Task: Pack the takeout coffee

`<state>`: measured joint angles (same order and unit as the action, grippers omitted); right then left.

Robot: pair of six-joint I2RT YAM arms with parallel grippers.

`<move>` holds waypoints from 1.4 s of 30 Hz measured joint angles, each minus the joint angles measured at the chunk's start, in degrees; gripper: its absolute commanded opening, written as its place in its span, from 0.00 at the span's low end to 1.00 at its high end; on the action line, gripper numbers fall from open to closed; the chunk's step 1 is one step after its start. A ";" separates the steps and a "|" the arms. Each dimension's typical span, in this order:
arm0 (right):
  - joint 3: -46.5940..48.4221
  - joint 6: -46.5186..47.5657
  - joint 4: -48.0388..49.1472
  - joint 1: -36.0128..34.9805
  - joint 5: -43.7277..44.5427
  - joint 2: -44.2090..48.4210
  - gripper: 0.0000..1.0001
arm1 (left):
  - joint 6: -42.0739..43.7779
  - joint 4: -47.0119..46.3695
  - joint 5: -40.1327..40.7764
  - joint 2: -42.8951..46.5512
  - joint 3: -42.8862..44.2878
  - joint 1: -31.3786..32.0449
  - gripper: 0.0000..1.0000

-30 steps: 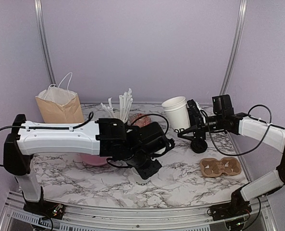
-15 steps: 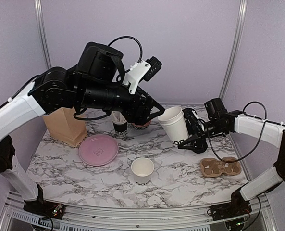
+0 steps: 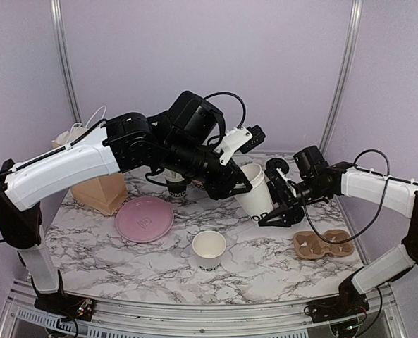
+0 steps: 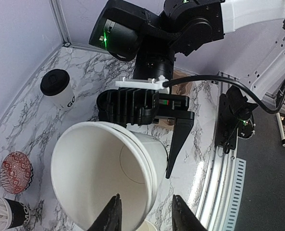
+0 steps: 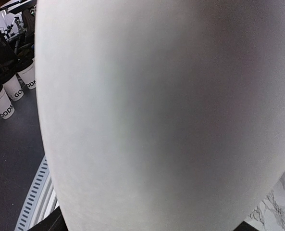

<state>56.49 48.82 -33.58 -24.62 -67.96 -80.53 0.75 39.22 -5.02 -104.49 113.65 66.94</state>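
Note:
The takeout coffee point(image 4: 55, 89), a white cup with a black lid, stands near the back wall; in the top view the right gripper mostly hides it. My right gripper point(image 3: 274, 203) is shut on a stack of lidless white cups point(image 3: 253, 193) and holds it tilted toward the left arm. The stack's wall fills the right wrist view point(image 5: 156, 120). My left gripper point(image 4: 146, 214) is open and straddles the top cup's rim point(image 4: 154, 159), one finger inside and one outside. It also shows in the top view point(image 3: 235, 184).
A single lidless white cup point(image 3: 209, 248) stands at front centre, with a pink plate point(image 3: 144, 219) to its left. A brown cup carrier point(image 3: 323, 243) lies at the right. A paper bag point(image 3: 96, 187) and a black cup of straws point(image 3: 175, 185) stand at the back left.
My left arm rose from low over the table, swung right and came down onto the stack's rim. My right gripper tilted the stack toward it.

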 measured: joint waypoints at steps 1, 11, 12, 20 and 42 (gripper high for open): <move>0.00 0.13 -0.07 -0.02 0.07 -0.02 0.72 | 0.15 0.02 -0.63 -0.07 0.00 -0.26 0.19; 1.16 1.05 -1.27 -0.31 0.61 -0.26 0.73 | 0.11 -0.02 -4.81 -0.85 0.00 -1.44 0.08; 1.16 1.18 -1.44 -0.31 0.68 -0.26 0.74 | 0.35 -0.02 -5.09 -0.92 0.00 -1.51 0.05; 1.53 1.09 -1.90 -0.15 1.03 -0.26 0.99 | 0.31 0.31 -3.82 -0.66 -0.26 -1.46 0.00; 1.27 -5.33 4.85 6.54 11.80 3.76 0.99 | -30.80 20.65 27.91 33.97 -43.54 -36.46 0.00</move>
<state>57.76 43.48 -28.73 -18.09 -56.16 -76.77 -30.04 59.88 22.90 -70.52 70.11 30.48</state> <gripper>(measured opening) 0.987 0.011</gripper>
